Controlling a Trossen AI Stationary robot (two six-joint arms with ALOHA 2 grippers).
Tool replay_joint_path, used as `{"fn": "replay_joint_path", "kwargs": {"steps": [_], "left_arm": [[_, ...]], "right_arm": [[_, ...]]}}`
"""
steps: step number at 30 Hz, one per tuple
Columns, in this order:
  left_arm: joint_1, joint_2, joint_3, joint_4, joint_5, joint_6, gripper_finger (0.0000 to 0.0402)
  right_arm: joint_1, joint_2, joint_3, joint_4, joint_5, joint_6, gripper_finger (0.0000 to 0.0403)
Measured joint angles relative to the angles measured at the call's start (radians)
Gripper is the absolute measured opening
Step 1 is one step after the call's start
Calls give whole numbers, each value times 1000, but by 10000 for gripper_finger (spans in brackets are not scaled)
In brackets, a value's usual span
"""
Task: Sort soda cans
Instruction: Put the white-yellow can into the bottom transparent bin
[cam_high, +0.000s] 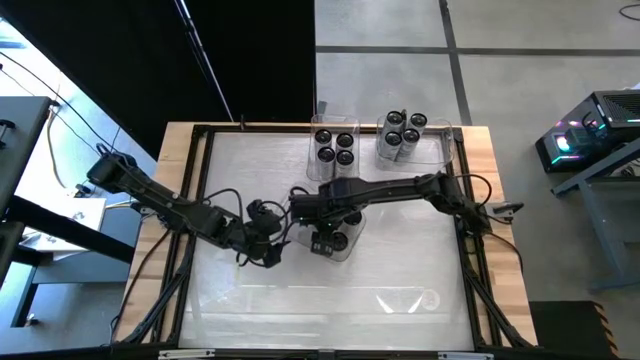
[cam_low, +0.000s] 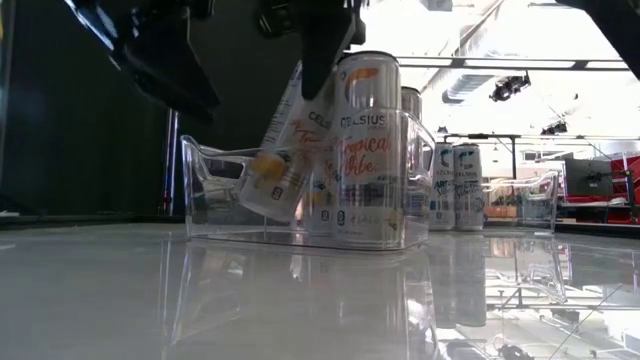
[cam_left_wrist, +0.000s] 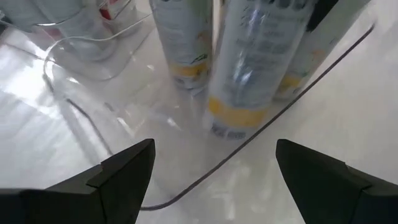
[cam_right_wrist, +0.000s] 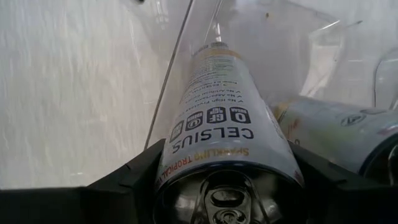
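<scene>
Right wrist view shows your right gripper (cam_right_wrist: 227, 180) clamped across the top end of a tilted can (cam_right_wrist: 221, 118), a finger on each side, its base already down inside the near clear tray (cam_low: 210, 175). In the low view that can leans against the upright cans (cam_low: 368, 140) standing in the tray; the tilt probably comes from the slanted grip, so it likely needs righting before release. Your left gripper (cam_left_wrist: 211, 180) hovers just beside the tray's corner with fingers spread wide and empty, seemingly waiting. More cans stand sorted in two far trays (cam_high: 322, 128) at the table's back edge, close together.
</scene>
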Motion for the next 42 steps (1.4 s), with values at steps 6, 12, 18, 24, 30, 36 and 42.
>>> {"fn": "replay_joint_path", "kwargs": {"steps": [6,12,18,24,30,36,42], "left_arm": [[37,11,0,76,68,0,328],[62,32,0,89,72,42,328],[66,35,0,118,48,76,328],[66,42,0,127,27,99,328],[67,82,1,150,13,135,328],[79,127,1,165,9,157,328],[94,165,1,212,20,200,328]], "right_arm": [[2,10,0,14,-19,10,236],[2,13,0,21,-28,8,236],[3,13,0,21,-39,0,236],[3,13,0,18,-44,0,236],[6,12,11,7,-45,-1,236],[6,12,12,5,-46,-1,236],[5,11,12,-4,-53,0,236]]}}
